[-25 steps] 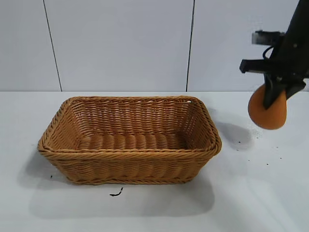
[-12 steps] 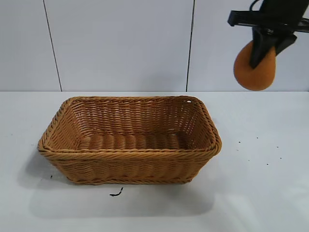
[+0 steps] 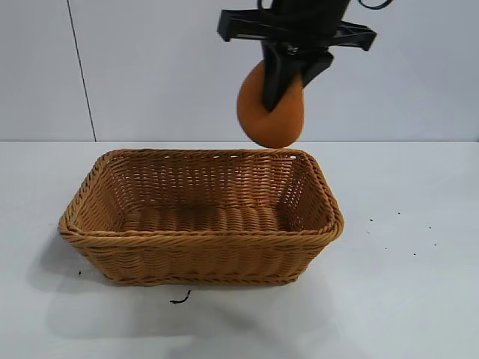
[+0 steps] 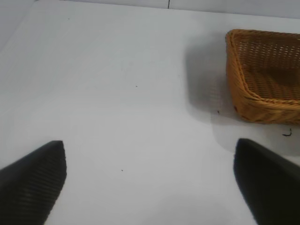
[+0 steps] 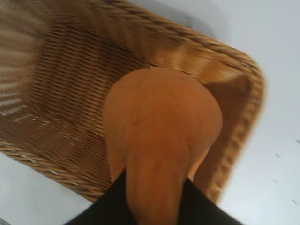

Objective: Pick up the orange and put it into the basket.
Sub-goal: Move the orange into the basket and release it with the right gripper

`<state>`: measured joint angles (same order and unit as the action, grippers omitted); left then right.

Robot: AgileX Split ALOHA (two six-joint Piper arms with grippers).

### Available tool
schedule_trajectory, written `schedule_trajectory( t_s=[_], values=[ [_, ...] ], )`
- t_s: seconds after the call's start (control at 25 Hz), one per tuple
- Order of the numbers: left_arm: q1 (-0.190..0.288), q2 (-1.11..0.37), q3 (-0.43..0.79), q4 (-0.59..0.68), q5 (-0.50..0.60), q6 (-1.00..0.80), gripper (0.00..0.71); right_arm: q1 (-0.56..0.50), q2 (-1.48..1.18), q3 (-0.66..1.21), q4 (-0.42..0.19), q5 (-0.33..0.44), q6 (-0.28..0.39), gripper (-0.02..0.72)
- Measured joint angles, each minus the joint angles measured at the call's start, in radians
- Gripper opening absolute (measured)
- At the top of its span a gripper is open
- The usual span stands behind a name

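Since a second ago the right end effector point(image 3: 283, 88) has swung from the far right edge to above the back rim of the tan-brown rectangular woven wicker basket point(image 3: 200, 238), still clamped on the matte dull-orange lumpy rounded orange point(image 3: 271, 112), which hangs in the air over the basket's right rear part. Its black fingers cover part of the fruit; the arm above is cut off. The left end effector point(image 4: 150, 180) hovers wide open over the white surface point(image 4: 117, 93), only its fingertips showing.

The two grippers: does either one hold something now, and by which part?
The right gripper holds the orange, pinched at its upper end, hanging above the basket. The left gripper is open and holds nothing.
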<state>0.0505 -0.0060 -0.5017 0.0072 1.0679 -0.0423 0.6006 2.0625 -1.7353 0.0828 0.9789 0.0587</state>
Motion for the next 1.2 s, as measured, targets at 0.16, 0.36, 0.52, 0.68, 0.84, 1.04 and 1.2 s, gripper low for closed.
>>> schedule_trajectory(
  t_s=[0.16,0.36,0.52,0.68,0.84,1.04,1.2],
  values=[
    [0.000,0.000,0.000,0.000,0.000,0.000,0.697,0.002,0.087,0.000,0.001,-0.027,0.014,0.046],
    [0.000,0.000,0.000,0.000,0.000,0.000,0.697,0.002,0.163,0.000,0.001,-0.054,0.014,0.046],
    [0.000,0.000,0.000,0.000,0.000,0.000,0.697,0.002,0.175,0.000,0.001,-0.058,0.014,0.050],
    [0.000,0.000,0.000,0.000,0.000,0.000,0.697,0.002,0.175,-0.001,0.012,-0.044,0.014,0.302],
    [0.000,0.000,0.000,0.000,0.000,0.000,0.697,0.002,0.151,-0.004,0.017,-0.017,0.014,0.627],
    [0.000,0.000,0.000,0.000,0.000,0.000,0.697,0.002,0.103,-0.119,-0.014,0.098,0.018,0.687],
    [0.000,0.000,0.000,0.000,0.000,0.000,0.697,0.002,0.096,-0.287,-0.057,0.202,0.020,0.694]
  ],
)
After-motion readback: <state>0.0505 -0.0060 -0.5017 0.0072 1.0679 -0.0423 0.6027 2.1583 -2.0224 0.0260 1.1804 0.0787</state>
